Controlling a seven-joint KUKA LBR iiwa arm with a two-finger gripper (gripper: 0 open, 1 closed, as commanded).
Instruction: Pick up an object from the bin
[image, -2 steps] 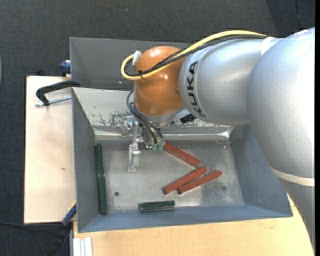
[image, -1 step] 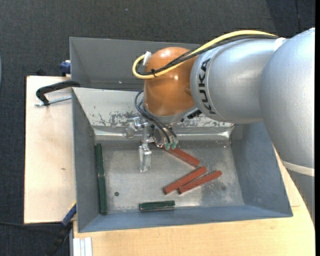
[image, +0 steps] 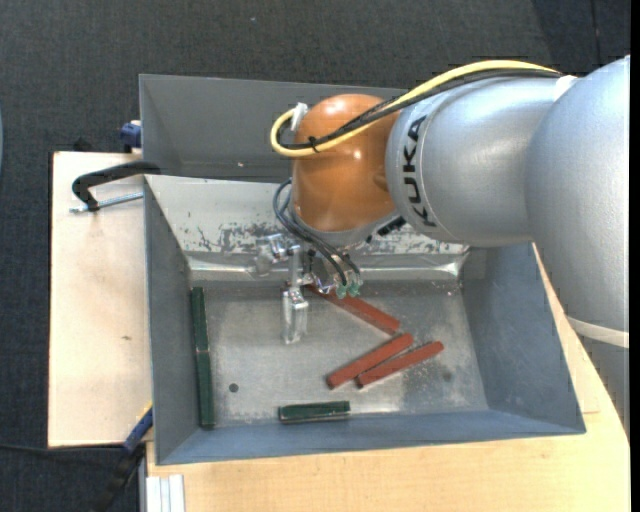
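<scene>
My gripper (image: 293, 326) hangs low over the bare floor near the back middle of the bin, with nothing seen in it. Just to its right lies a red stick (image: 368, 315), slanting down to the right, its upper end tucked under the wrist. Two more red sticks (image: 370, 362) (image: 402, 364) lie side by side further right and nearer the front, both slanting up to the right.
Two dark green sticks lie end to end along the foot of the left wall. A short dark green stick (image: 314, 411) lies along the front wall. The arm and its orange cover hang over the bin's back right.
</scene>
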